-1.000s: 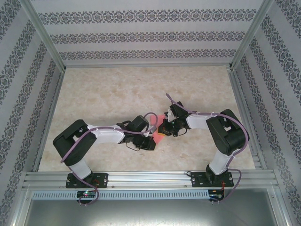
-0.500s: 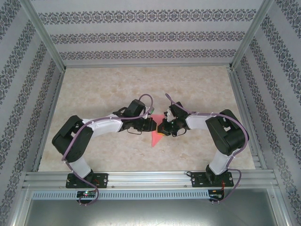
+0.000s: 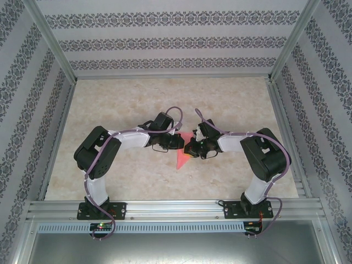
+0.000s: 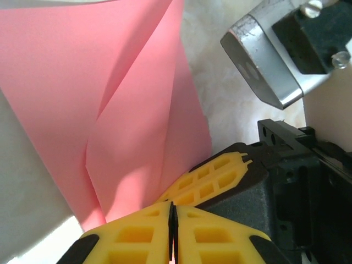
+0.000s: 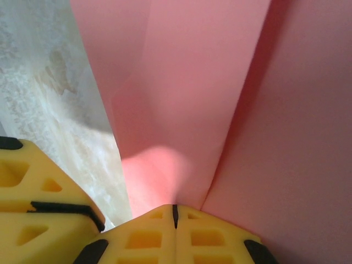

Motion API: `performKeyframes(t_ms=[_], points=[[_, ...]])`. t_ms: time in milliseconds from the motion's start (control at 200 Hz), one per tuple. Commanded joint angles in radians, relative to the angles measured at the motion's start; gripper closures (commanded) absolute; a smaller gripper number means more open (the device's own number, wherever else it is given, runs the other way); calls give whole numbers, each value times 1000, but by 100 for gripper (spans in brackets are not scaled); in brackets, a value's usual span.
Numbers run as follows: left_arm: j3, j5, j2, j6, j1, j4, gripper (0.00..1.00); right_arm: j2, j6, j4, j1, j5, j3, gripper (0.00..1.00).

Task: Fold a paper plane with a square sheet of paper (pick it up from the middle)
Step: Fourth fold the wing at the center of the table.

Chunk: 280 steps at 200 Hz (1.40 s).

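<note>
Two robot hands meet over the marbled surface (image 3: 137,104). The left hand (image 4: 170,204) holds its yellow fingers slightly apart on the pink paper plane (image 4: 137,110). The right hand (image 5: 175,208) pinches the same paper (creased lengthwise), whose point juts past both hands.

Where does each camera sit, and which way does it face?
Top external: above and behind, looking down at the table; left arm and right arm show whole.
Left wrist: on the left arm, looking along its slightly open left gripper at the pink paper.
Right wrist: on the right arm, looking along its shut right gripper at the pink paper.
Shared: both wrist views show that paper and the other gripper's yellow finger.
</note>
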Motion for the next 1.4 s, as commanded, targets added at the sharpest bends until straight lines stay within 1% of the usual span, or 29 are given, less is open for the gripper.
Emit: performKeyframes(t_ms=[0,310,490,559,679,844,979,1054,1209,1394], points=[[-1,-48,87,47,7,-35,88,11,-3,27,22,35,-31,100],[-20,-46,92,62,13,-55,88,-13,9,37,5,24,-34,100],[-29,-108,82,132,13,-129,90,-43,25,39,-24,27,11,100],[-38,-112,78,145,13,-128,92,-30,32,49,-46,25,31,100],[-44,-102,75,158,13,-130,93,-2,22,26,-81,36,75,100],[-43,-90,70,173,13,-133,94,71,11,24,-88,21,138,99],[-44,-84,69,179,14,-136,93,139,-37,-25,-101,58,183,99],[-51,-89,63,188,13,-144,94,165,-56,-38,-127,75,191,99],[-65,-93,51,218,14,-178,94,180,-111,-76,-168,146,224,99],[-105,-101,22,247,15,-199,93,184,-155,-115,-222,192,271,99]])
